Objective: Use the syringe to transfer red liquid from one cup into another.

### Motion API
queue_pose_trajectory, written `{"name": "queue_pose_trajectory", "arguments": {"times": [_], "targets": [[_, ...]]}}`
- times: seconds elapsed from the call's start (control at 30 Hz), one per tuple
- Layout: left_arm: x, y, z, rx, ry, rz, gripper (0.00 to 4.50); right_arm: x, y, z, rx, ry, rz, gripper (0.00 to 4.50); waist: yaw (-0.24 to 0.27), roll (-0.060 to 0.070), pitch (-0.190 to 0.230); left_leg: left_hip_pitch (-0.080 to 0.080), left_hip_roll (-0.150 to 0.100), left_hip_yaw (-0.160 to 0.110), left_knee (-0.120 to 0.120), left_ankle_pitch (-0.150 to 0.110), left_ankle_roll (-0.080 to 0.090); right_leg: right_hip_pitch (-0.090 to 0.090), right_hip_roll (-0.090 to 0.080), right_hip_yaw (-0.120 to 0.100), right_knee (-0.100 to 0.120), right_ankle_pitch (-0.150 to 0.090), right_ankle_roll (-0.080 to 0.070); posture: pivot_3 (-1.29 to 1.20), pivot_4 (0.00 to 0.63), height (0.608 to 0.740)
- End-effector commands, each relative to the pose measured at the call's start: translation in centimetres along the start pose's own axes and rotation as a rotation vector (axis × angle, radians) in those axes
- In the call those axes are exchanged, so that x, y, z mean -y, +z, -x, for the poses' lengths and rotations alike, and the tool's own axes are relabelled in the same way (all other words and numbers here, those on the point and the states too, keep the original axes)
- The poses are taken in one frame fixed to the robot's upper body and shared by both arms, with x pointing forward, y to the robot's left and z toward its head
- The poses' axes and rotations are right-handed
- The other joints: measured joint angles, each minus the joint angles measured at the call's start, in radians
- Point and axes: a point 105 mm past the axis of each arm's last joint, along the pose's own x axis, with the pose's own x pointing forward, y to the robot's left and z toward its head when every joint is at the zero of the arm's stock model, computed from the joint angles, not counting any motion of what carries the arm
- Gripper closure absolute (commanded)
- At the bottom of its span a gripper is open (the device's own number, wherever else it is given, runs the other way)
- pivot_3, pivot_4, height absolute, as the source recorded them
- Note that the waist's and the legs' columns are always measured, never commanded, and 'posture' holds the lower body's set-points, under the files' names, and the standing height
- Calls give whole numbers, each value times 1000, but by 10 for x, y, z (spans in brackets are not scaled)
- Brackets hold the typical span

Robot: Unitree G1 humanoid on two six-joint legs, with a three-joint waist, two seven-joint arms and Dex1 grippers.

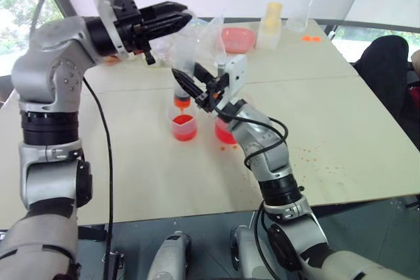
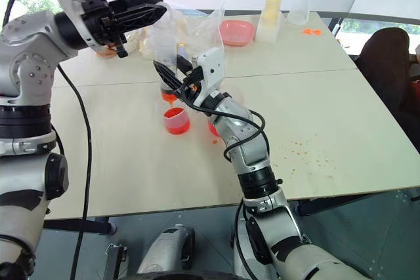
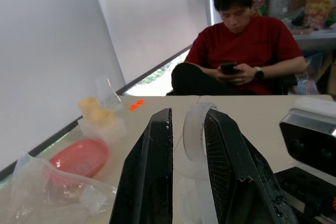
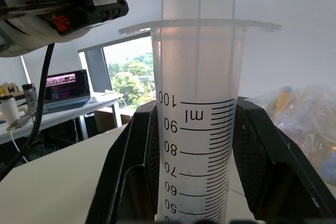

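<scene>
While the right gripper (image 4: 195, 182) clamps the syringe (image 4: 195, 129) barrel upright over the smaller cup (image 1: 184, 127) of red liquid (image 1: 184, 133), the larger beaker (image 1: 224, 130) sits mostly hidden behind that arm. Higher up, the left gripper (image 3: 185, 177) is nearly closed around the syringe's white plunger top (image 3: 195, 137); actual contact is hard to make out. Far back sits a person (image 3: 236, 56).

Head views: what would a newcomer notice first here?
The syringe held upright mid-table in the right pincer, its orange tip over the small cup of red liquid. Above it, the left pincer pinches the plunger top. Red drops speckle the table to the right.
</scene>
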Motion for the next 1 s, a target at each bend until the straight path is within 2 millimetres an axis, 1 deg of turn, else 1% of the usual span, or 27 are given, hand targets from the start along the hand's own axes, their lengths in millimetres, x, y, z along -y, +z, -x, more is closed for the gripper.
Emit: {"name": "queue_pose_trajectory", "arguments": {"times": [0.03, 0.17, 0.23, 0.4, 0.5, 0.67, 0.8, 0.9, 0.93, 1.0], "targets": [[6, -2, 4, -3, -14, 8, 3564, -23, 18, -8, 61, 88, 20, 3085, 0, 0, 0, 0, 0, 0, 0, 0, 0, 0, 0, 0, 0, 0, 0, 0, 150, 740], [7, -22, 11, -45, 11, 47, 3564, -22, 21, -8, 64, 90, 26, 3085, 0, 0, 0, 0, 0, 0, 0, 0, 0, 0, 0, 0, 0, 0, 0, 0, 150, 740], [7, -28, 13, -53, 24, 66, 3564, -21, 23, -8, 66, 89, 31, 3085, 0, 0, 0, 0, 0, 0, 0, 0, 0, 0, 0, 0, 0, 0, 0, 0, 150, 740], [5, -35, 17, -44, 57, 105, 3564, -15, 29, -8, 83, 66, 48, 3085, 2, 0, 0, 0, 0, 0, 0, 0, 0, 0, 0, 0, 0, 0, 0, 0, 150, 740], [5, -36, 17, -43, 59, 117, 3564, -10, 36, -9, 104, 46, 59, 3085, 2, 0, 0, 0, 0, 0, 0, 0, 0, 0, 0, 0, 0, 0, 0, 0, 150, 740], [7, -44, 17, -61, 58, 127, 3564, -1, 51, -11, 141, 26, 82, 3085, 1, 0, 0, 0, 0, 0, 0, 0, 0, 0, 0, 0, 0, 0, 0, 0, 150, 740], [11, -56, 17, -94, 56, 133, 3564, -1, 61, -13, 167, 29, 89, 3085, 1, 0, 0, 0, 0, 0, -1, 0, 0, 0, 0, 1, 0, 0, 0, 0, 150, 740], [11, -54, 17, -85, 60, 133, 3564, -6, 60, -13, 166, 46, 84, 3085, 0, 0, 0, 1, 0, 1, -1, 0, 0, 0, 0, 2, 0, 0, 0, 0, 150, 740], [10, -50, 17, -73, 62, 134, 3564, -7, 59, -13, 163, 52, 81, 3085, 1, -2, 0, 0, 0, 1, -1, 0, 0, -1, 0, 1, 0, 0, 0, 0, 150, 740], [9, -42, 18, -47, 61, 135, 3564, -9, 56, -13, 155, 60, 75, 3085, 1, -2, 0, 0, 1, 0, -1, 0, 0, -1, 1, 1, 0, 0, 0, 0, 150, 740]]}}
